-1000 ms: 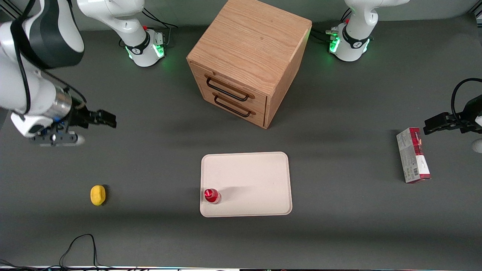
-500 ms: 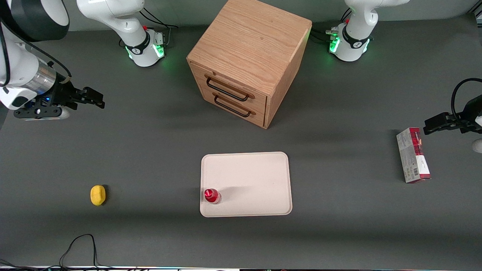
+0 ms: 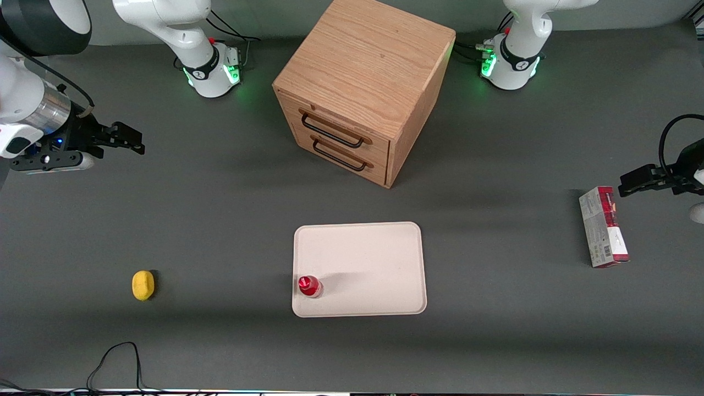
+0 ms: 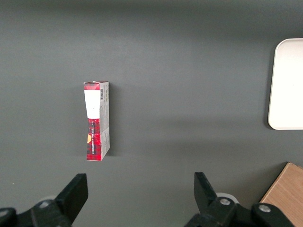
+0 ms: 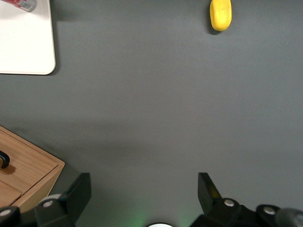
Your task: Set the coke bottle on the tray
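Note:
The coke bottle (image 3: 309, 286), small and red with a red cap, stands upright on the cream tray (image 3: 368, 258), in the tray's near corner toward the working arm's end. In the right wrist view a sliver of the coke bottle (image 5: 19, 4) shows on the tray (image 5: 23, 42). My gripper (image 3: 129, 140) hangs high over the bare table at the working arm's end, well away from the tray and farther from the front camera than it. The gripper (image 5: 144, 189) is open, fingers wide apart with nothing between them.
A wooden two-drawer cabinet (image 3: 363, 88) stands farther from the camera than the tray. A yellow lemon-like object (image 3: 143, 285) lies toward the working arm's end. A red-and-grey carton (image 3: 603, 226) lies toward the parked arm's end. A black cable (image 3: 113, 363) loops at the table's near edge.
My gripper has drawn away from the front camera and toward the working arm's end, still open. The bottle has stayed put on the tray.

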`<act>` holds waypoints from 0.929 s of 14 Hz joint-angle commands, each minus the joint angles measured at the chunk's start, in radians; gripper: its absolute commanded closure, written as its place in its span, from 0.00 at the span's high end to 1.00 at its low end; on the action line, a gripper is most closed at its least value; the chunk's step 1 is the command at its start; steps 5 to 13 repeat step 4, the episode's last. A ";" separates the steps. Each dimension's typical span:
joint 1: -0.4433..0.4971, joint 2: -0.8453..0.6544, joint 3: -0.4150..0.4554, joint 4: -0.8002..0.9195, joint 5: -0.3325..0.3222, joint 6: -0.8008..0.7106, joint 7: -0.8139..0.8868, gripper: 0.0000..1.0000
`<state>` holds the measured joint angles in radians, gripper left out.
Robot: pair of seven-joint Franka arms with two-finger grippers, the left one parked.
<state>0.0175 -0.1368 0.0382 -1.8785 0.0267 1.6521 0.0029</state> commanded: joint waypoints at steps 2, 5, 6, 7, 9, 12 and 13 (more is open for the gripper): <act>0.022 0.023 0.008 0.048 0.019 -0.020 -0.021 1.00; 0.030 0.025 -0.001 0.048 0.019 -0.021 -0.017 1.00; 0.030 0.025 -0.001 0.048 0.019 -0.021 -0.017 1.00; 0.030 0.025 -0.001 0.048 0.019 -0.021 -0.017 1.00; 0.030 0.025 -0.001 0.048 0.019 -0.021 -0.017 1.00; 0.030 0.025 -0.001 0.048 0.019 -0.021 -0.017 1.00; 0.030 0.025 -0.001 0.048 0.019 -0.021 -0.017 1.00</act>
